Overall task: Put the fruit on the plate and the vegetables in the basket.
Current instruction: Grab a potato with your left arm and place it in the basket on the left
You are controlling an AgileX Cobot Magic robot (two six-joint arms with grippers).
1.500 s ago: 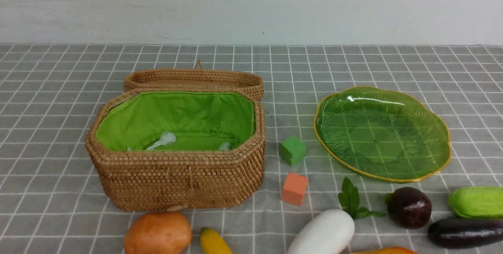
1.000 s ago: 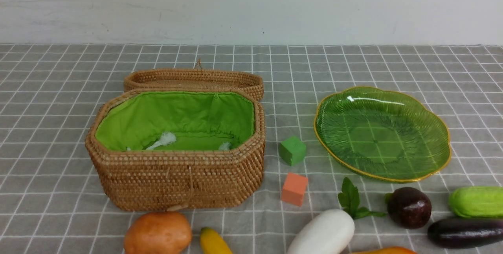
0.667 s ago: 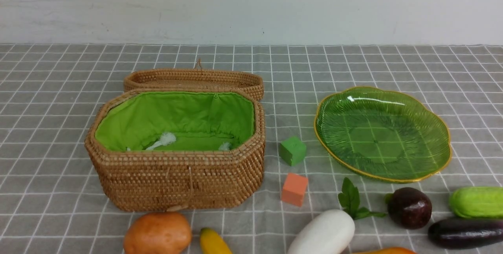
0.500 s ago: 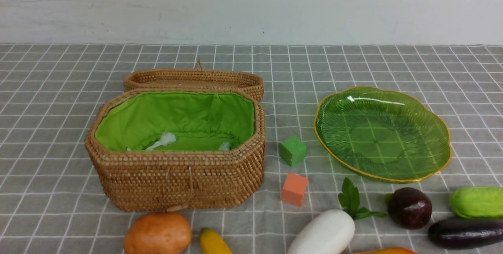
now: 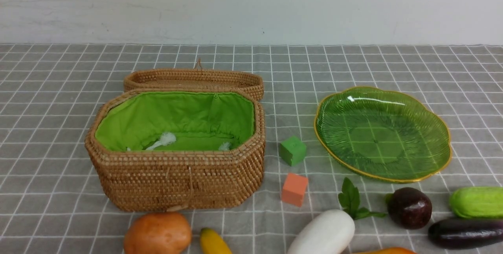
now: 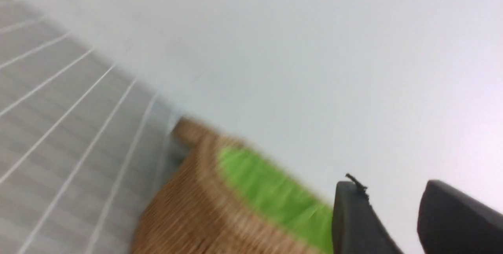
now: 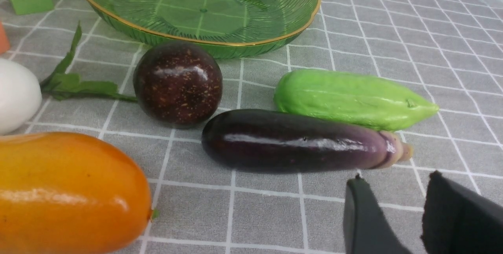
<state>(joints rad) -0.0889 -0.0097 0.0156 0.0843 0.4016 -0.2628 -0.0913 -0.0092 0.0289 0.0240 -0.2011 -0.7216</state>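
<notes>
Eggplant (image 7: 298, 144) near right hand (image 7: 395, 177), fingers (image 7: 361, 214) parted

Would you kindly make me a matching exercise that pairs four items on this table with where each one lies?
Things:
1. potato
2. green cube
3. maroon fruit
4. eggplant

Places:
A. between the basket and the plate
B. on the robot's side of the gourd, close beside it
C. by the plate's near rim, next to the radish leaves
D. in front of the basket's near wall

Pairs: 1-D, 2-A, 3-C, 4-B
</notes>
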